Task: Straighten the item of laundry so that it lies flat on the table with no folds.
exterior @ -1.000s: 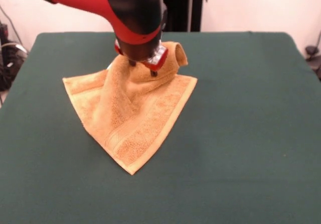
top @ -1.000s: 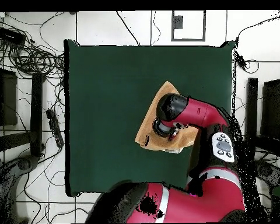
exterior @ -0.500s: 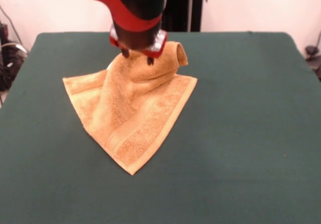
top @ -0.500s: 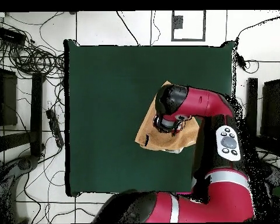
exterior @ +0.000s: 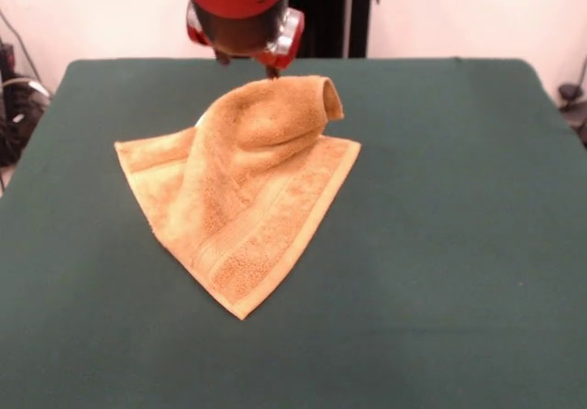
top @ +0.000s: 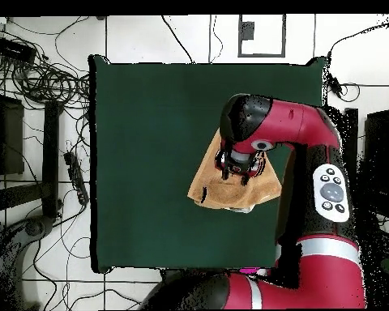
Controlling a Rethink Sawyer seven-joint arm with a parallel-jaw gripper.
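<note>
The towel lies left of the middle of the table in the front view, not flat: its far corner is curled over into a raised hump with a rolled lip, while the near corner points toward 6 o'clock and one side corner toward 9 o'clock. The gripper hangs just above the hump's peak, at about 12 o'clock from it, with nothing in its grasp; its dark fingertips show clear of the cloth, but whether they are spread or closed I cannot tell. The relation that matters is that the folded corner sits directly below and slightly toward 5 o'clock of the gripper. The flat part stretches away along a long axis from 12 to 6 o'clock. Unfolding likely means drawing the curled corner away toward 12 o'clock.
</note>
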